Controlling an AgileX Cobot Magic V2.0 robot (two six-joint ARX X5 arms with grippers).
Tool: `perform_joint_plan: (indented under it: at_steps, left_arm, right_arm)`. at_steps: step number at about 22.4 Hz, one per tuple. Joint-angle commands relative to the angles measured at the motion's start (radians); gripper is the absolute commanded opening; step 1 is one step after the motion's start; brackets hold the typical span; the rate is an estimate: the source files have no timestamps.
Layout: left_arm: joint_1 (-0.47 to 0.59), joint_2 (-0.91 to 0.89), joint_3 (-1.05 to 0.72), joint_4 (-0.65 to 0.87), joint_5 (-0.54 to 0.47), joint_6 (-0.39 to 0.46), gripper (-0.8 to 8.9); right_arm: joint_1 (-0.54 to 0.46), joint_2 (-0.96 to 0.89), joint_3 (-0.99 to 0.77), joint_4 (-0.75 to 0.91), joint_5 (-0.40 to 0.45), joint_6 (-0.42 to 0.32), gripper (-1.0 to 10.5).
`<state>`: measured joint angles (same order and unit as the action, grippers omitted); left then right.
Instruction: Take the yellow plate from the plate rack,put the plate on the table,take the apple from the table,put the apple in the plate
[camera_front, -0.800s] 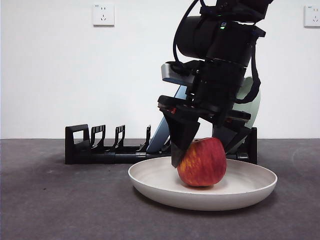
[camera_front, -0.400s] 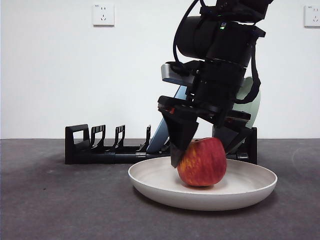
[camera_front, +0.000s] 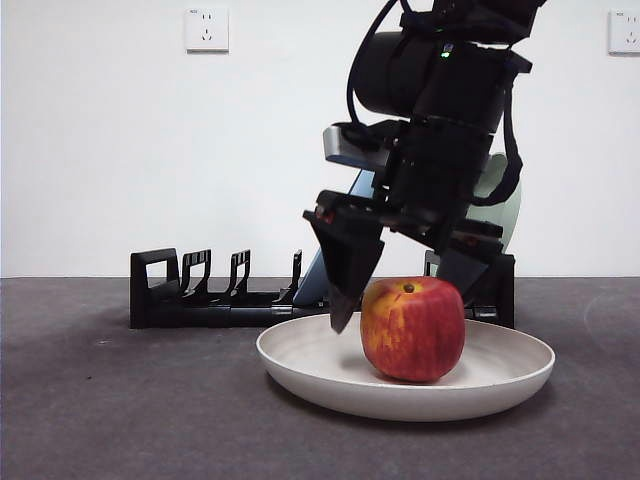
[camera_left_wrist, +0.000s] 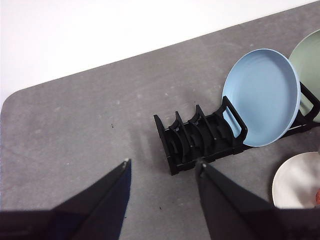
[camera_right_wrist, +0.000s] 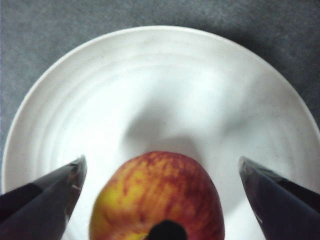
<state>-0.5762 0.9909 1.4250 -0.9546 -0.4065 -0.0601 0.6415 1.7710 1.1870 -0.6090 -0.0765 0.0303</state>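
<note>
Sitting upright inside the yellow plate (camera_front: 300, 352), the apple (camera_front: 413, 329) shows its small dark stem dimple on top, and neither jaw of the right gripper (camera_front: 400, 290) touches it: the jaws are spread wide, one just beside the apple on either side, with clear gaps in the right wrist view, where the apple (camera_right_wrist: 159, 197) rests a little off the middle of the pale, ringed dish (camera_right_wrist: 165, 85) between the two black tips of the gripper (camera_right_wrist: 160, 175). That plate lies flat on the table (camera_front: 110, 400), in front of the plate rack (camera_front: 190, 295), whose row of upright holders at the squared loop end stands empty of dishes. Behind the dark arm, at the rack's other end, a light blue plate (camera_front: 322, 268) leans in its slot and a pale green plate (camera_front: 508, 215) stands next to it, both mostly hidden in the front view. Well away from the work, the left gripper (camera_left_wrist: 162, 161) hangs above the table (camera_left_wrist: 75, 125) with its jaws apart and nothing between them; its wrist view looks down on the rack (camera_left_wrist: 200, 137), the blue plate (camera_left_wrist: 262, 95), an edge of the green plate (camera_left_wrist: 310, 60) and a part of the cream plate (camera_left_wrist: 295, 180)
</note>
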Motion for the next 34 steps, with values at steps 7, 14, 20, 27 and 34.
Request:
perform_joint_plan:
  at_steps: [7, 14, 20, 27, 34]
  left_arm:
    - [0.0, 0.013, -0.003, 0.03, 0.126, 0.048, 2.16]
    - [0.0, 0.073, -0.003, 0.04, 0.233, 0.1, 1.87]
    - [0.0, 0.129, -0.003, 0.053, 0.229, 0.145, -0.13]
    - [0.0, 0.145, -0.005, 0.125, 0.401, 0.191, -0.13]
    - [0.0, 0.093, -0.161, 0.23, 0.405, 0.187, -0.13]
  right_arm:
    - [0.0, -0.181, -0.005, 0.003, 0.005, 0.005, 5.0]
    - [-0.003, -0.36, -0.005, -0.005, 0.005, -0.003, 3.1]
    - [-0.027, -0.488, -0.005, -0.006, 0.009, -0.041, -0.1]
    - [-0.093, -0.599, -0.005, -0.08, 0.009, -0.039, -0.1]
    - [-0.092, -0.627, -0.063, -0.115, 0.044, -0.019, -0.1]
